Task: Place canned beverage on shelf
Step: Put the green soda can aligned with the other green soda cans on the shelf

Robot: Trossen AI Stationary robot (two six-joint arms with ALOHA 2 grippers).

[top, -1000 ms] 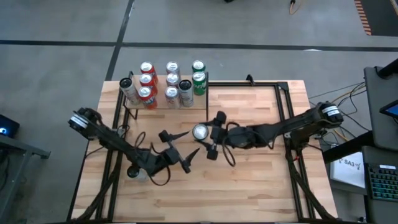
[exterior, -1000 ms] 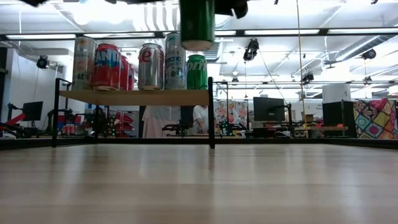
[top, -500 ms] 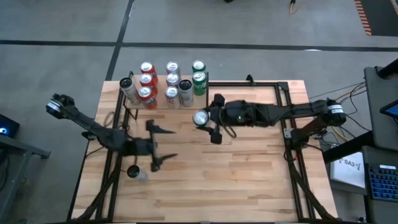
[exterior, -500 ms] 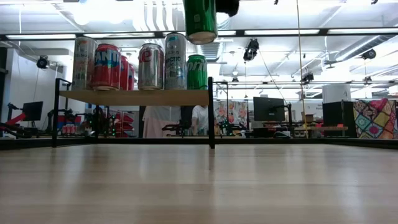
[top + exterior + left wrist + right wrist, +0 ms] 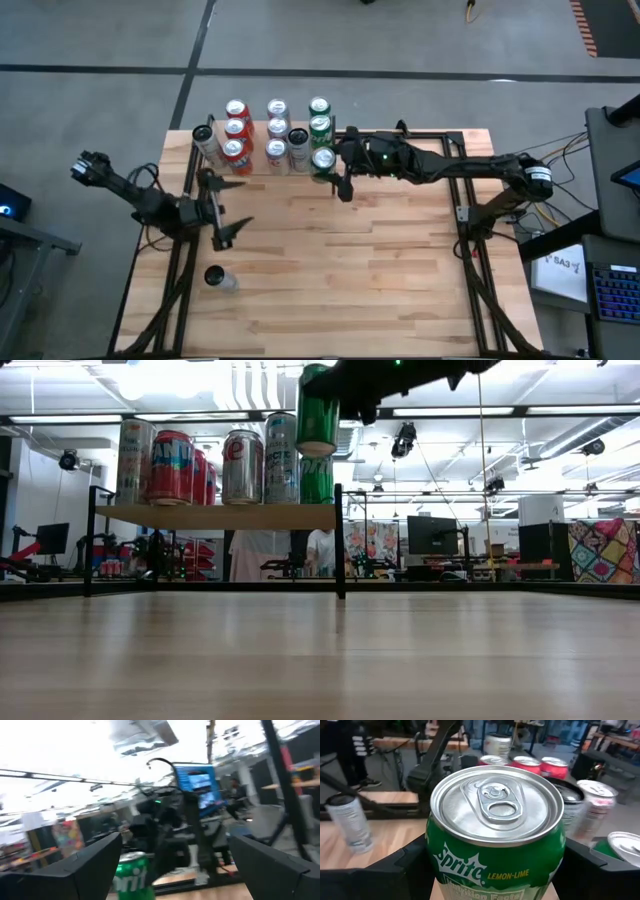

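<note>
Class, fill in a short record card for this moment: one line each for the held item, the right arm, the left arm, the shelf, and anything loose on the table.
Held item: green Sprite can, upright
Right gripper: jaws shut on the can, at the shelf's right front corner, can above board level
Left gripper: jaws open, empty, left side of table
Shelf: several upright cans already on it
Loose: one slim can near the table's front left

Ten cans [image 5: 277,130] are sitting on one shelf [image 5: 262,170], an eleventh green can [image 5: 322,160] is being held, and one can [image 5: 215,277] is standing apart at seven o'clock.
</note>
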